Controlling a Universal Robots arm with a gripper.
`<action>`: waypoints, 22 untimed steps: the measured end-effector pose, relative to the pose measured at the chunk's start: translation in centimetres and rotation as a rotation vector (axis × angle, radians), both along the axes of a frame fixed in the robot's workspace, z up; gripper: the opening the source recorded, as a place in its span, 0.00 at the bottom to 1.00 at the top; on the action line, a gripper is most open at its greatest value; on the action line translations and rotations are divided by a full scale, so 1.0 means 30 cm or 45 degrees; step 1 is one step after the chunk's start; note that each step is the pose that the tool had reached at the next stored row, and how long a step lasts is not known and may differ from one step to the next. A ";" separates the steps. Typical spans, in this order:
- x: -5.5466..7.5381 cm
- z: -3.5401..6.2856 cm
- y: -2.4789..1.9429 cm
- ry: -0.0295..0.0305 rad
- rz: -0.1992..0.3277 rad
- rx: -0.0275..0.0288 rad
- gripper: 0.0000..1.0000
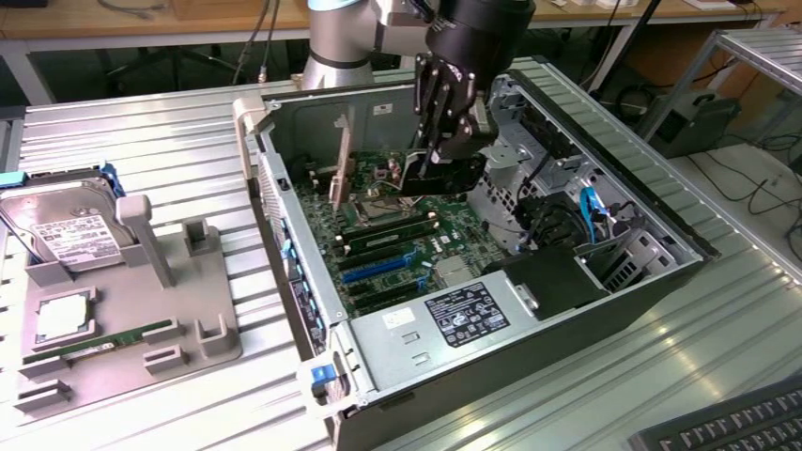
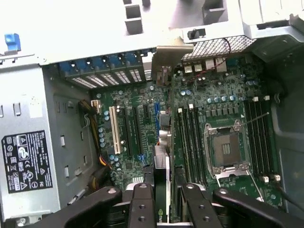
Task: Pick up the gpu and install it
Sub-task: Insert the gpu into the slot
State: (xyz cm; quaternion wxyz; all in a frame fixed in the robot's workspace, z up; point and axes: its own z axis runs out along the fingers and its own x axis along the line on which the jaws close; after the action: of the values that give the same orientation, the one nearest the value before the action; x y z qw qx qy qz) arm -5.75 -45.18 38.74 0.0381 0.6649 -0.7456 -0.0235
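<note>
Gripper (image 2: 164,195) apparently clamps the gpu (image 2: 162,164) edge-on above motherboard (image 2: 216,97).

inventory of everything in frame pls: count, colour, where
gpu: 1, green, edge-on above motherboard, in tool
PC case: 1, grey, open on table
motherboard: 1, green, inside case
power supply: 1, grey, black label, inside case
hard drive: 1, silver, on tray, exterior view's left
memory stick: 1, green, on tray
tray: 1, grey, beside case
keyboard: 1, black, exterior view's lower right
table: 1, silver
arm: 1, grey, over case
tool: 1, black, shut on gpu

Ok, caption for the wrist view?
Gripper holds the gpu edge-on over the motherboard, bracket toward the rear slots.
</note>
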 end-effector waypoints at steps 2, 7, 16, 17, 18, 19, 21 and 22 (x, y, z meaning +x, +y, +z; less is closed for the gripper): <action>0.000 0.000 0.000 -0.0033 0.037 0.0163 0.26; -0.004 -0.007 0.000 -0.0385 0.049 0.0208 0.26; -0.066 -0.051 0.000 -0.0812 0.049 0.0204 0.26; -0.067 -0.058 -0.001 -0.0813 0.049 0.0207 0.26; -0.068 -0.064 -0.001 -0.0813 0.049 0.0210 0.26; -0.069 -0.069 -0.002 -0.0813 0.049 0.0215 0.26; -0.069 -0.079 -0.010 -0.0812 0.049 0.0255 0.26; -0.069 -0.083 -0.014 -0.0815 0.049 0.0288 0.26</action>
State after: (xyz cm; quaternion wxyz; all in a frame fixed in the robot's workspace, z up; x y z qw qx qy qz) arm -7.82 -45.60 36.26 0.0071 0.6798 -0.7333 -0.0099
